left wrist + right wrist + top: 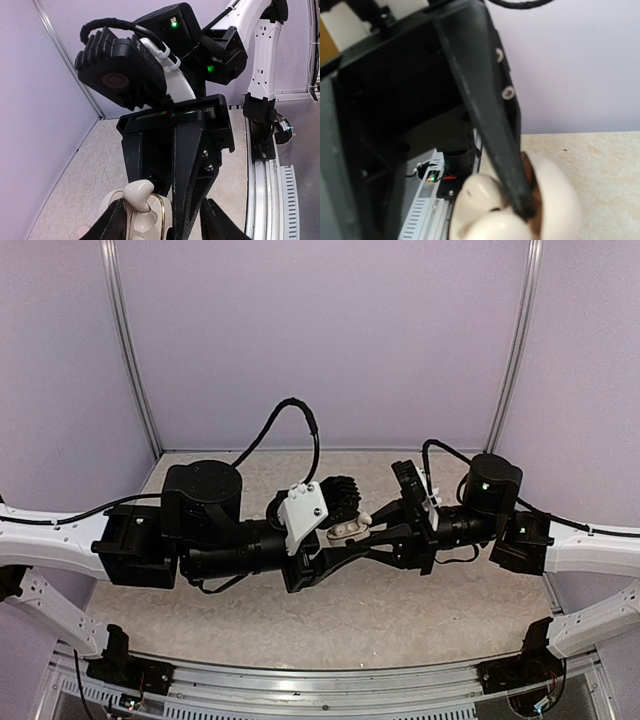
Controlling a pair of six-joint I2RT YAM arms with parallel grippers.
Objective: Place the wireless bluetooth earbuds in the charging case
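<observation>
Both arms reach inward and meet nose to nose over mid-tabletop (250, 610), forearms near level. The charging case (350, 528) hangs clear of the surface, right where the tips meet. In the left wrist view, the left pincer (165, 225) has its fingers apart either side of the case, near finger touching it; can't tell if it's actually clamped. The right pincer (375, 532) points sideways into the case, one finger against its gold rim; grip state unclear. Can't pick out the earbuds for sure.
</observation>
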